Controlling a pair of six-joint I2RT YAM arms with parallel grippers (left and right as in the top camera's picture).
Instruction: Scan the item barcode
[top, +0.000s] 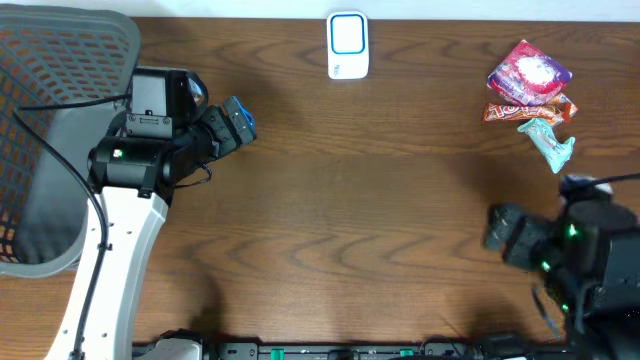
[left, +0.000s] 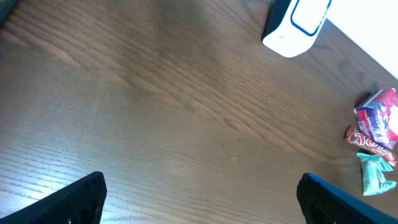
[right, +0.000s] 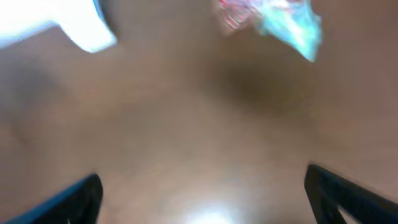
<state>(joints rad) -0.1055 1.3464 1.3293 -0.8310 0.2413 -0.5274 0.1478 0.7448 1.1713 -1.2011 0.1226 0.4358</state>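
A white barcode scanner (top: 348, 46) with a blue-edged window stands at the table's far edge, also seen top right in the left wrist view (left: 297, 26). Three snack packets lie at the far right: a red-and-purple one (top: 529, 73), an orange one (top: 530, 109) and a teal one (top: 549, 141); they show at the right edge of the left wrist view (left: 377, 124). My left gripper (top: 237, 124) is open at the left, nothing between its fingers (left: 200, 198). My right gripper (top: 497, 228) is open near the right front, well short of the packets; its view is blurred (right: 202, 193).
A grey plastic basket (top: 60, 120) sits off the table's left side. The brown wooden table (top: 350, 220) spreads between the two arms.
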